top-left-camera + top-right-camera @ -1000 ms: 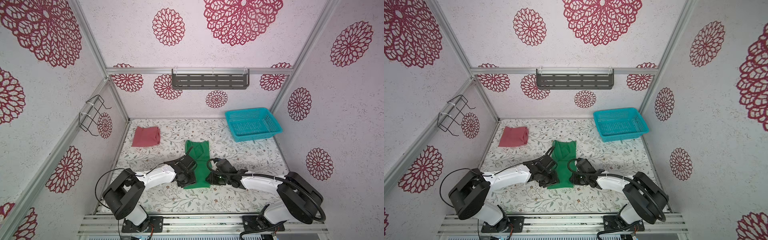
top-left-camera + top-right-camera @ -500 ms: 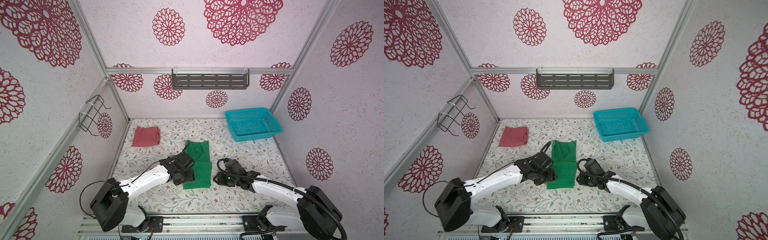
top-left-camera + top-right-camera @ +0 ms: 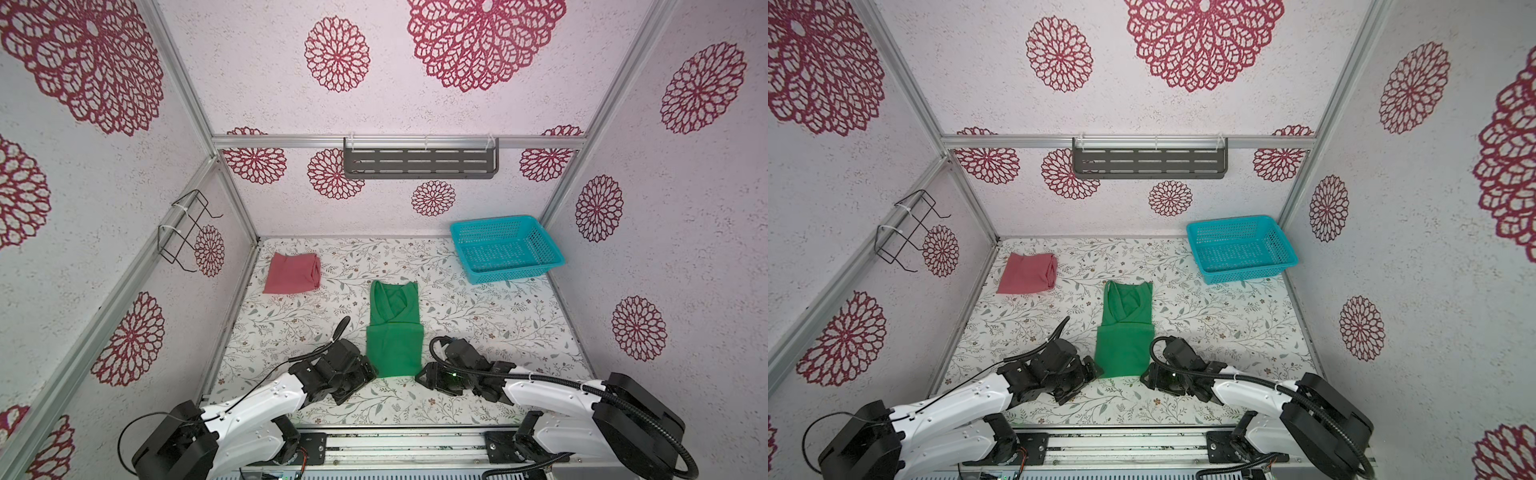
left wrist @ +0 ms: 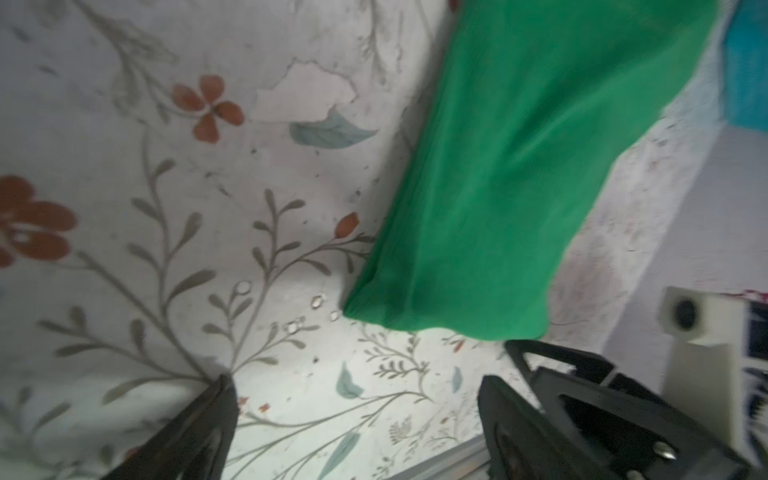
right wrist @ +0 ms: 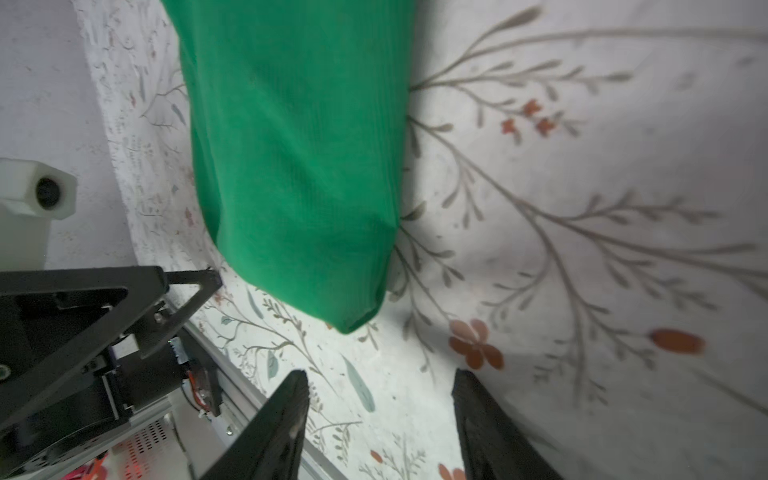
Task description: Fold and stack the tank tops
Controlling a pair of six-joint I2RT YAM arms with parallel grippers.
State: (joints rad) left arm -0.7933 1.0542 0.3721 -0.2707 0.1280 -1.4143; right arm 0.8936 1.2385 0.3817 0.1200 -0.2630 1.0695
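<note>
Left wrist view: you see the L gripper (image 4: 356, 379) w/ its fingers spread wide, and between them is only the floral table (image 4: 166, 232), so it holds nothing. The near hem of the green top (image 4: 519, 166) lies just beyond the tips, not touching them; this pic is a bit blurred. In the right wrist view the R gripper (image 5: 380, 374) has its fingers apart too, approx. medium-wide and also empty, w/ a corner of the green top just in front of them and clear of them. In both top views the green top lies flat in the middle of the table, folded lengthwise to a narrow strip: straps and neck at the far end, hem at the near end, toward the robot base. The two grippers sit low at the near corners of the hem, L on the left side and R on the right side, each just beside the cloth; whether they touch its edge you cannot tell from above. The pink top (image 3: 293, 273) is folded to a small square at the far left of the table, well apart from the green one, so the tops are not stacked yet. The basket (image 3: 515, 272) stands at the far right corner. On the back wall hangs a grey shelf (image 3: 419, 164), and on the left wall a wire rack (image 3: 185, 232).
</note>
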